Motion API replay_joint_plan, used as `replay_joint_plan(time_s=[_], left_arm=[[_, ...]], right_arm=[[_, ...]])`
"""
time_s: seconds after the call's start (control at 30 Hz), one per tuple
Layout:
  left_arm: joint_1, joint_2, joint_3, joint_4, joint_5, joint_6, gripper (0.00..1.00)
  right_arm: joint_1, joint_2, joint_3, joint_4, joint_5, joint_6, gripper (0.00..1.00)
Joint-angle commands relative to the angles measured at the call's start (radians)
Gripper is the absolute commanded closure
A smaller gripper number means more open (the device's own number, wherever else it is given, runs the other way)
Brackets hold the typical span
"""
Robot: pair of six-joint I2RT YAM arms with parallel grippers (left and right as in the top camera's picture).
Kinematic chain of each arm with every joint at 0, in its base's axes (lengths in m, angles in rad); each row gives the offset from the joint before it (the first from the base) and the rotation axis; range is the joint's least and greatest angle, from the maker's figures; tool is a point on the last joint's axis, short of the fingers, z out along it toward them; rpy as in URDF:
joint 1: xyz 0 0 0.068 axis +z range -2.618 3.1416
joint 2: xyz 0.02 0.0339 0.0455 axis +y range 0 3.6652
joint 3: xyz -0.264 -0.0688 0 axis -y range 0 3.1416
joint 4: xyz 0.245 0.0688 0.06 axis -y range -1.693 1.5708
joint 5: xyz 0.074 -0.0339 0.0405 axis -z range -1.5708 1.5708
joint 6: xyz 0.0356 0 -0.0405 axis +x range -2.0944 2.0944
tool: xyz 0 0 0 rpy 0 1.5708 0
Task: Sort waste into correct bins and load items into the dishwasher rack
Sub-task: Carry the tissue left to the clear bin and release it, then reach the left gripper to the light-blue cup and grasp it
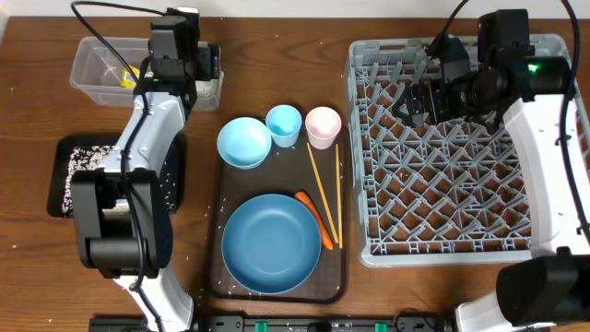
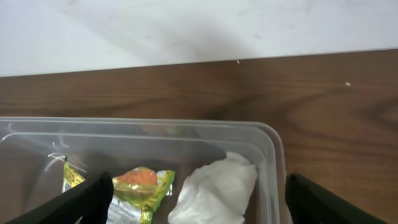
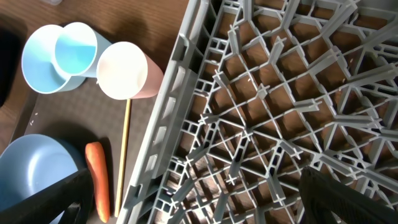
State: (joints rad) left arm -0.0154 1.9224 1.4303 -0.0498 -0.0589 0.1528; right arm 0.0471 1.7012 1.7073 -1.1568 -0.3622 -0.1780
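Observation:
My left gripper (image 2: 199, 202) is open and empty over the right end of the clear tub (image 1: 92, 66), which holds the yellow-green wrapper (image 2: 143, 186) and white tissue (image 2: 217, 190). My right gripper (image 3: 193, 205) is open and empty above the left part of the grey rack (image 1: 461, 148). The blue plate (image 1: 270, 242), bowl (image 1: 243, 141), light-blue cup (image 1: 283, 123), pink cup (image 1: 323, 124), chopsticks (image 1: 323, 189) and carrot (image 1: 315, 219) sit on the brown serving tray (image 1: 214, 258). The black tray (image 1: 69, 175) holds rice. The brown lump is not in view.
Loose rice grains (image 1: 168, 189) lie on the table beside the black tray. The left arm's body reaches over the black tray, hiding part of it. The table's back edge and a white wall (image 2: 186, 25) lie just behind the tub.

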Motion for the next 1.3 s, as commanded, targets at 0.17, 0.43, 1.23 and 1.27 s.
replay_joint_plan(time_s=[0.17,0.43,1.23,1.27], left_arm=[[-0.064,-0.224,0.007,-0.315,0.106,-0.008,0.07],[-0.229,-0.305,-0.001,-0.714,0.19,-0.009,0.07],[-0.414,-0.098,-0.018,-0.586,0.196,0.324,0.03],[-0.416,-0.084,-0.018,-0.592,0.195,0.33,0.04]], right_arm=[[0.006,-0.01,-0.002,0.002,0.0,-0.014,0.01],[0.006,-0.01,-0.002,0.019,0.0,-0.014,0.01],[0.006,-0.01,-0.002,0.003,-0.011,-0.01,0.01],[0.006,-0.01,-0.003,-0.001,-0.011,-0.01,0.01]])
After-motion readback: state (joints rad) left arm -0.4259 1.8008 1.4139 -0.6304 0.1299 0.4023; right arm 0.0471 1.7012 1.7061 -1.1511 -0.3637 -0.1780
